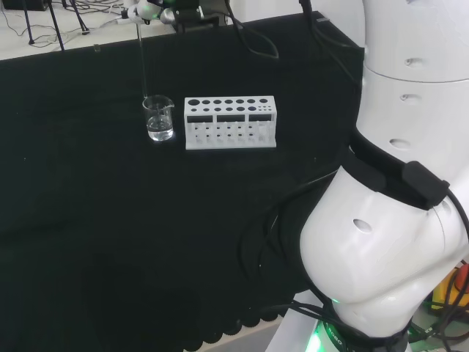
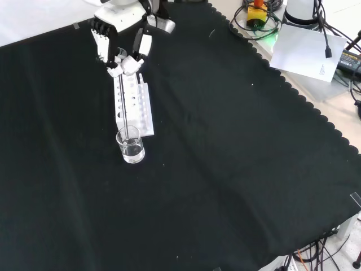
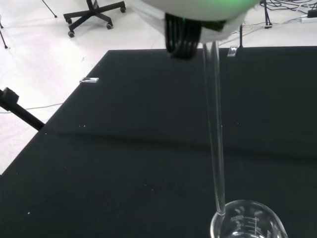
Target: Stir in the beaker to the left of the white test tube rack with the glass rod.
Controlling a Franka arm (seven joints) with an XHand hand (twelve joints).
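On the left of the head view sits the beaker [image 1: 159, 119], just beside the rack [image 1: 231, 122] on the table [image 1: 88, 220], with a little clear liquid in it. The rod [image 1: 141, 59] hangs nearly upright, tip right at the rim. Thin stiff glass, so I'd guess light, slippery and easy to snap; gripping near the top end looks right. The front view shows what the head view mostly crops: the robot hand [image 2: 121, 48] with fingers curled, pinching the rod's top above the rack. The wrist view shows the tip meeting the rim, though I can't tell if it's inside yet.
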